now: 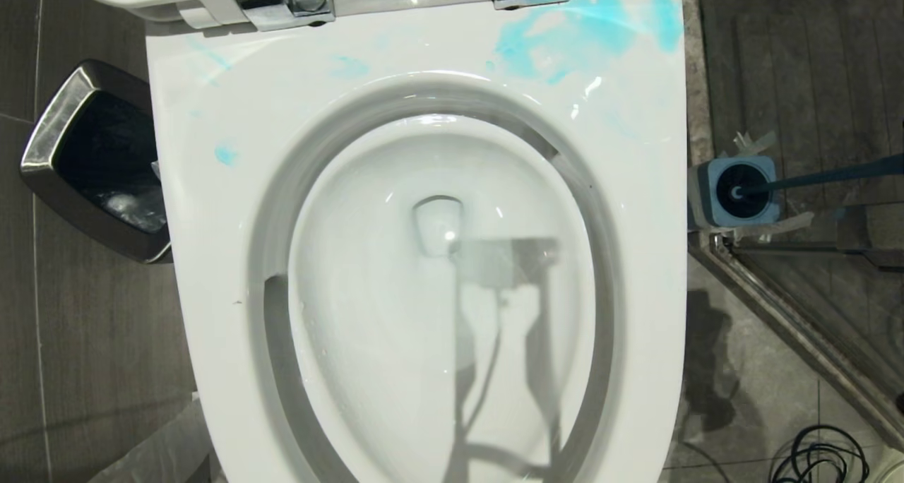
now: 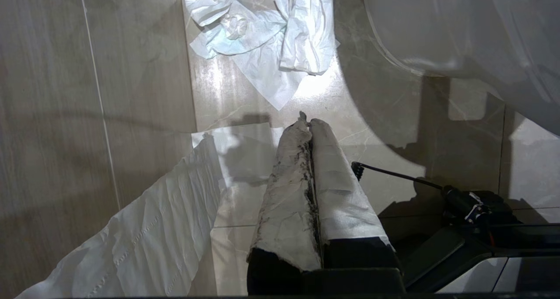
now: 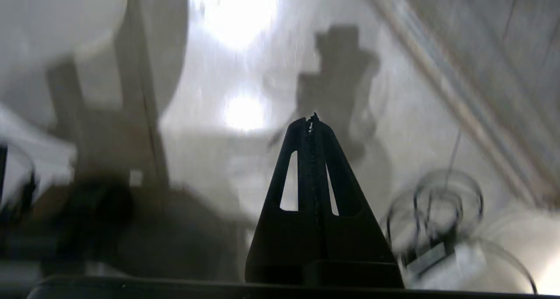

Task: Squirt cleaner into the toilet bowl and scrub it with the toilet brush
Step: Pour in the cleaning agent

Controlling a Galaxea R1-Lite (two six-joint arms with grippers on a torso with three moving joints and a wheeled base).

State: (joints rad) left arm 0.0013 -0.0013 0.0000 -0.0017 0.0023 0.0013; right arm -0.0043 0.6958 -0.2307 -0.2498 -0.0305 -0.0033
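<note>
- Looks like nothing's really going yet: the white oval toilet bowl [image 1: 438, 271] is sitting open in the middle, water looking clear, no cleaner showing inside
- Blue smears are sitting on the white seat rim [image 1: 621, 186], mostly at the far right by the hinges
- The dark toilet brush in its blue square holder [image 1: 734, 190] is standing on the floor just right of the toilet
- Left gripper [image 2: 309, 128] is hanging over the floor tiles, paper-wrapped fingers [image 2: 288, 189] clenched on nothing
- Right gripper [image 3: 311, 119] is clenched too, empty, above the floor
- I'm guessing next is going for the brush; the cleaner I can't spot anywhere
</note>
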